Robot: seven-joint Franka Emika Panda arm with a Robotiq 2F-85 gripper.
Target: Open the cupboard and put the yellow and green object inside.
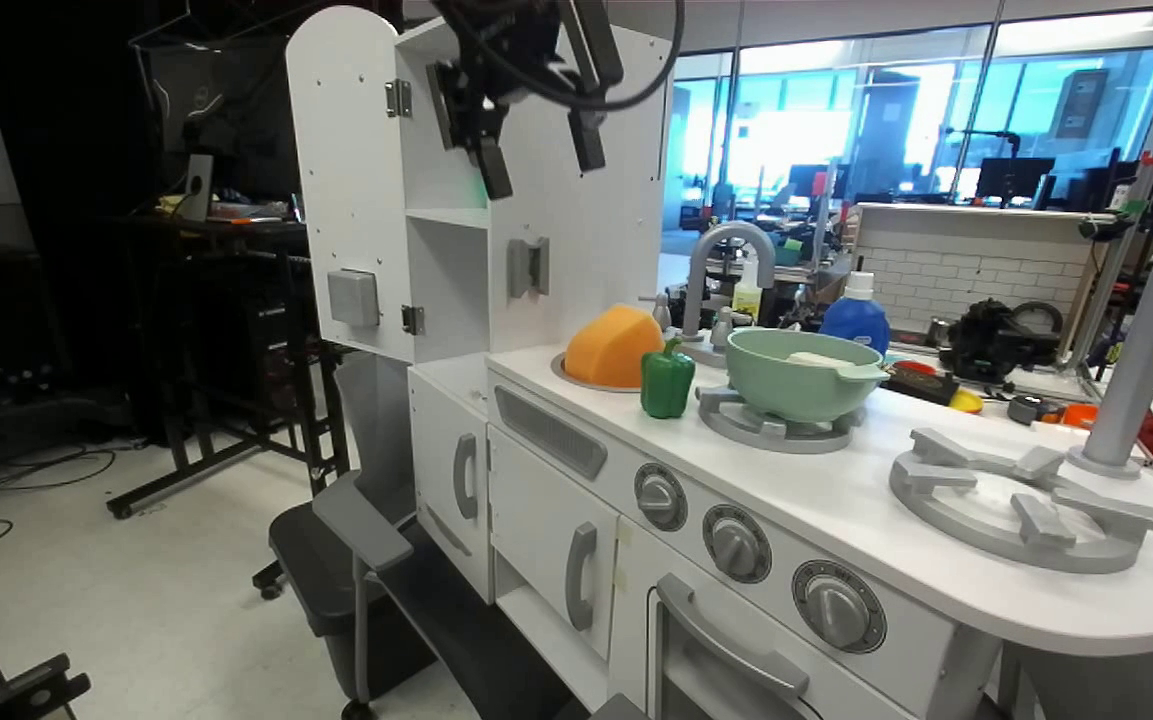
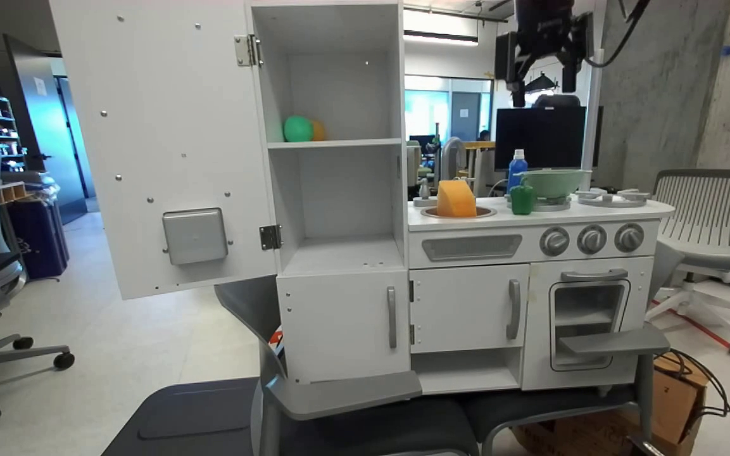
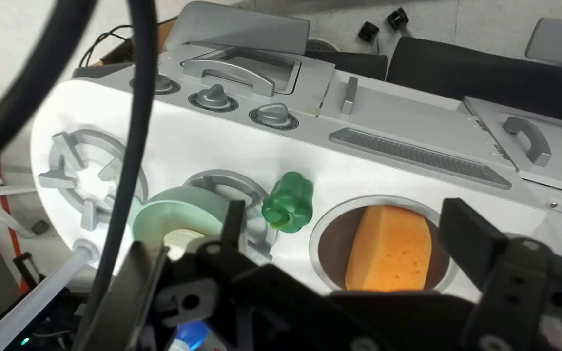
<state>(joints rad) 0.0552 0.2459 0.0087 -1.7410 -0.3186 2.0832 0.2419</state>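
The gripper (image 2: pixel 543 90) hangs above the white counter (image 3: pixel 349 175), its fingers (image 3: pixel 473 239) parted and free; in the wrist view the yellow-orange wedge (image 3: pixel 393 248) shows between them, sitting in the round sink (image 3: pixel 334 246); beside the sink stands the green pepper (image 3: pixel 290 200), upright on the counter — and past it, the pale-green bowl (image 1: pixel 796 388). Farther off, the cupboard (image 2: pixel 346 88) stands with its door (image 2: pixel 181 120) wide open; on the shelf (image 2: pixel 339 144) inside rests a round green thing (image 2: pixel 298 128) — partly hidden by it, an amber one (image 2: pixel 319 130).
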